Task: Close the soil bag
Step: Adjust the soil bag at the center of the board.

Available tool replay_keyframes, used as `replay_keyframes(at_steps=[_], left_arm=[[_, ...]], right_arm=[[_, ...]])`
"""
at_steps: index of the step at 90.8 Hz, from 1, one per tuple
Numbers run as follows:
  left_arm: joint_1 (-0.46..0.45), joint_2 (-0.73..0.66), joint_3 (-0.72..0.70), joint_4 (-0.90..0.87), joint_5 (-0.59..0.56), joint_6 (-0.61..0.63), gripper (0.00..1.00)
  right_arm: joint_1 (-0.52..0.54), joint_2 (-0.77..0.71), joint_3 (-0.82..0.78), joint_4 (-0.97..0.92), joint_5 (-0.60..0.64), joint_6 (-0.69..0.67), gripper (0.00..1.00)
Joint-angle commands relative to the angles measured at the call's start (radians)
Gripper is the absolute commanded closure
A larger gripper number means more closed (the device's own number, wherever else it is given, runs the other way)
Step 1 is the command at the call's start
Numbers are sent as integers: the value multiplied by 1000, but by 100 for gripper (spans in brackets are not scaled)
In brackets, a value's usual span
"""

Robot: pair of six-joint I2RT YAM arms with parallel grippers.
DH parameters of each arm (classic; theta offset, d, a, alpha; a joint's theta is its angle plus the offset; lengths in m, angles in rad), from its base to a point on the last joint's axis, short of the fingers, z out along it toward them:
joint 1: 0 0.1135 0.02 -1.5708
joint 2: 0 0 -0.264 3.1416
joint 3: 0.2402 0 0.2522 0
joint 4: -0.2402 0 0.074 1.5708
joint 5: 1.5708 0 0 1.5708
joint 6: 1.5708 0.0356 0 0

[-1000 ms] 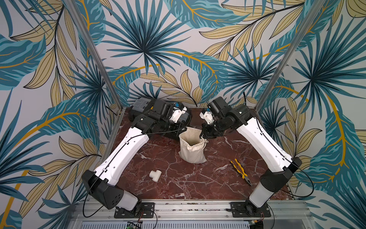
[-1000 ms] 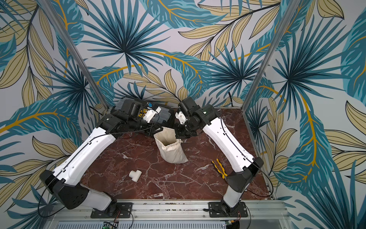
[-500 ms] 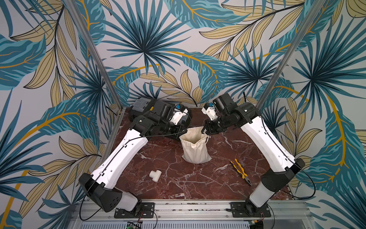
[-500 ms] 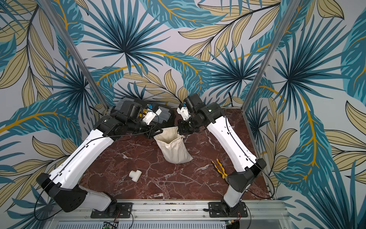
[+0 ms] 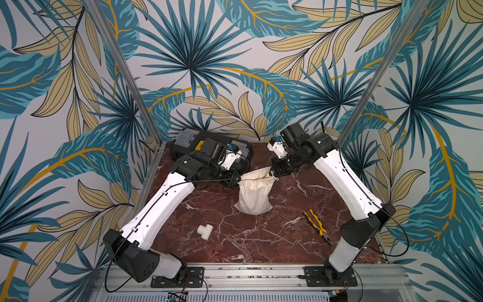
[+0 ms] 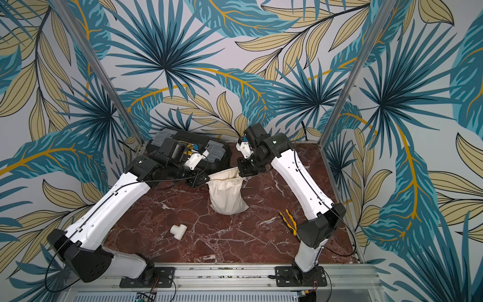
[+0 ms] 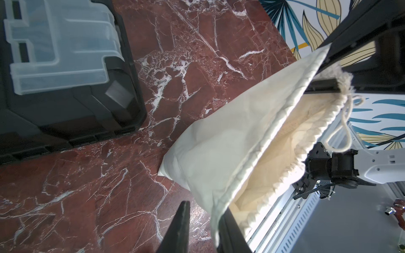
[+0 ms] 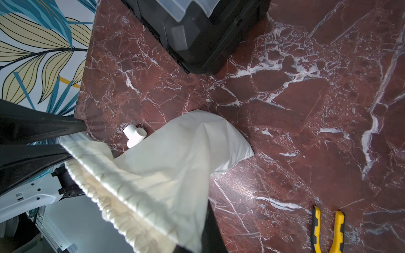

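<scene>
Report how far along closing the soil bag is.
Done: the soil bag stands, its near hem bunched. In hand: the right gripper pinches one hem corner; the left gripper sits at the opposite corner, jaws apart. Left: the mouth gapes in the left wrist view, so the cord needs pulling tight.

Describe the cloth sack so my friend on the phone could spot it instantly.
Find the red marble tabletop and the black plastic toolbox at its back. Just in front, mid-table, slumps the cream-white cloth drawstring sack, its gathered mouth held up by the right hand. Unlike the hard white plastic pipe tee and yellow-handled pliers, it is soft and wrinkled.
</scene>
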Motion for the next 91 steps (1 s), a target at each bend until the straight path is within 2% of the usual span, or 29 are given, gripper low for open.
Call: replay_keyframes(at_steps=[1, 13, 18, 33, 49, 91], left_arm=[[8, 21, 63, -110, -111, 21, 80], [11, 50, 159, -182, -263, -10, 91], [12, 54, 193, -183, -282, -28, 93], [13, 59, 210, -101, -172, -91, 94], [7, 78, 194, -78, -124, -124, 94], [-11, 59, 139, -10, -76, -156, 94]], right_arm=[[-19, -14, 0, -34, 57, -26, 94], [-52, -36, -5, -34, 66, -33, 85], [-67, -40, -2, -33, 58, -33, 82], [-71, -25, -7, -34, 6, -22, 73], [-70, -14, 9, -33, -44, 9, 63], [-20, 89, 141, -32, -148, 98, 57]])
